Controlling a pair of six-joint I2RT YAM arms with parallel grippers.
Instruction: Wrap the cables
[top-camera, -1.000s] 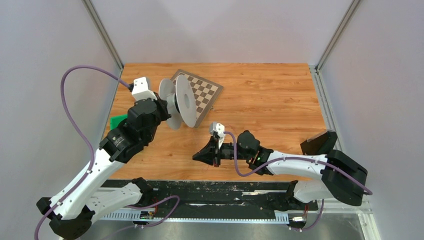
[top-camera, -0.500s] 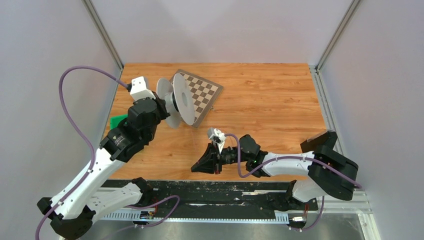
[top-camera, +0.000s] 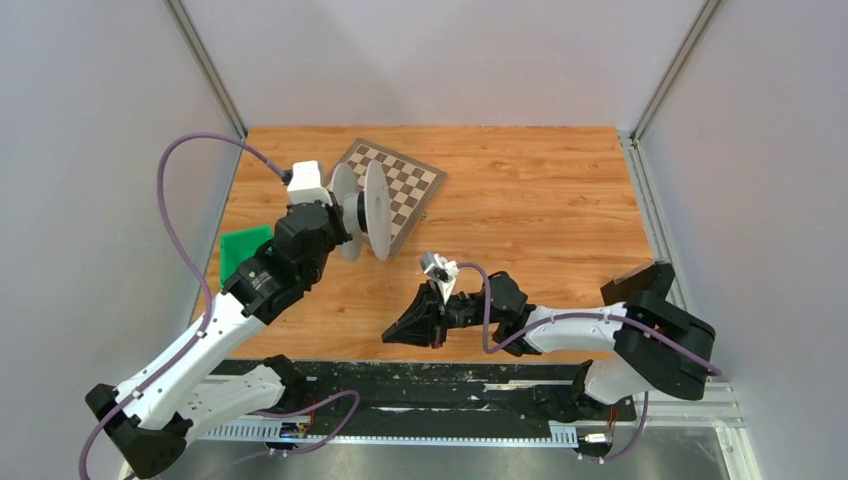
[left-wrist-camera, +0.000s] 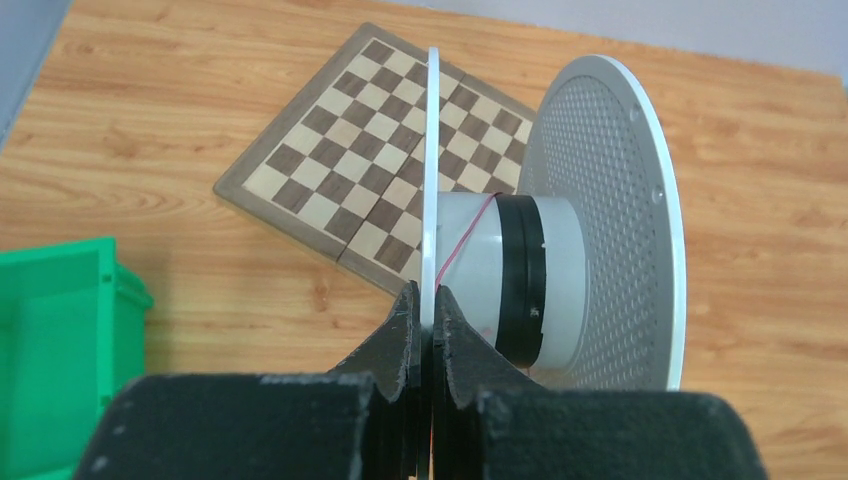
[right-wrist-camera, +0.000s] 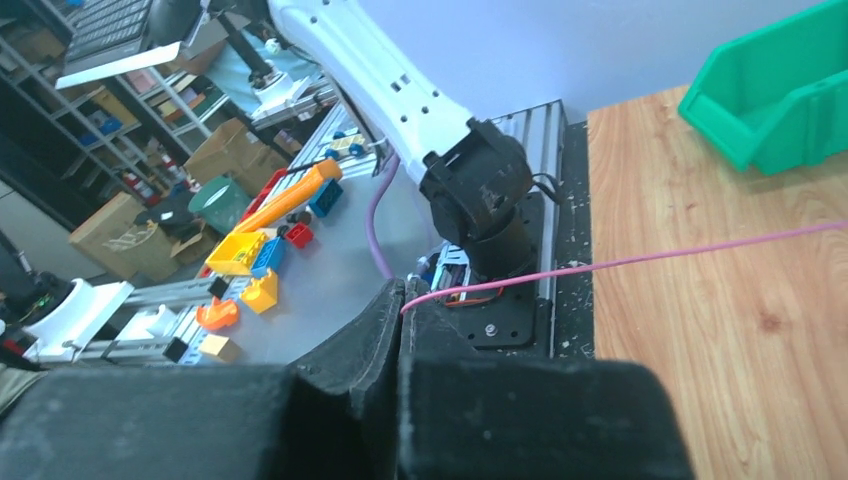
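Pink cable (right-wrist-camera: 700, 248) leaves the tips of the right gripper (right-wrist-camera: 402, 300) and runs in one straight, taut line away from the jaws, over the wooden table (right-wrist-camera: 760, 380) and out of the right wrist view below a green bin (right-wrist-camera: 780, 110). Those jaws are pressed together on it, with the pinched end right at their tips. In the top view the strand is too thin to make out.

The other end shows in the left wrist view, where a strand (left-wrist-camera: 468, 232) crosses the white hub of the spool (left-wrist-camera: 600, 220) at a slant, from the thin flange up to a black band around the hub. The spool's axis lies level, crosswise to the left gripper (left-wrist-camera: 425, 305), so both flanges stand on edge. The left jaws are clamped on the lower rim of the thin flange, and the hub and perforated flange sit just to one side of them. Beyond the jaws a chessboard (left-wrist-camera: 330, 170) lies flat.
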